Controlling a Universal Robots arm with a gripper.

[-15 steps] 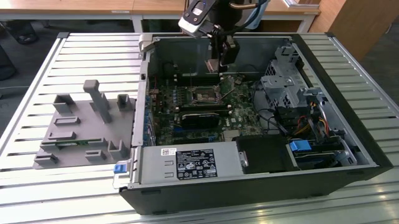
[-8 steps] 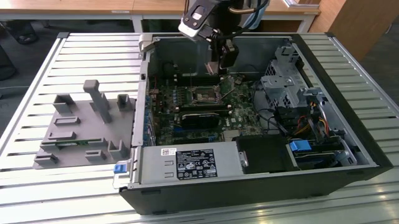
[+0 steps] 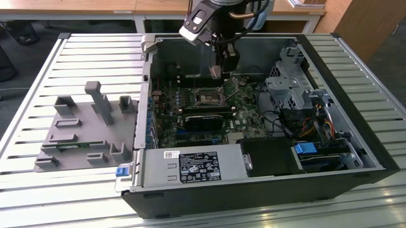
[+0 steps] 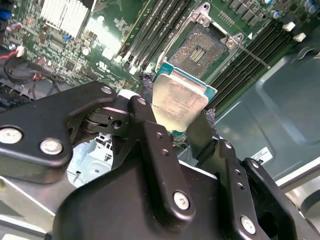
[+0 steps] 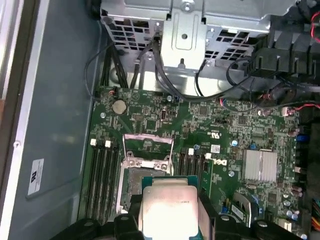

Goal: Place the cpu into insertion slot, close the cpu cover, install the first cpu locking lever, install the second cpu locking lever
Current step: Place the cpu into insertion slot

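My gripper (image 3: 217,71) hangs inside the open computer case, shut on the cpu (image 4: 179,102), a pale silvery square chip with a green edge. Both wrist views show the black fingers (image 4: 145,122) clamping its two sides. The insertion slot (image 4: 200,50) lies bare on the green board below and slightly ahead of the chip, and there is a gap between them. In the first wrist view the cpu (image 5: 167,205) overlaps part of the insertion slot (image 5: 131,182). The cpu cover (image 5: 148,135) stands swung open beside the slot. In the exterior view the insertion slot (image 3: 209,96) sits just below the gripper.
Long black memory slots (image 5: 102,180) flank the socket. A metal drive cage (image 3: 288,90) with cables stands at the exterior view's right, and a power supply (image 3: 190,167) sits at the case front. A grey fixture tray (image 3: 82,128) lies on the slatted table (image 3: 38,190) beside the case.
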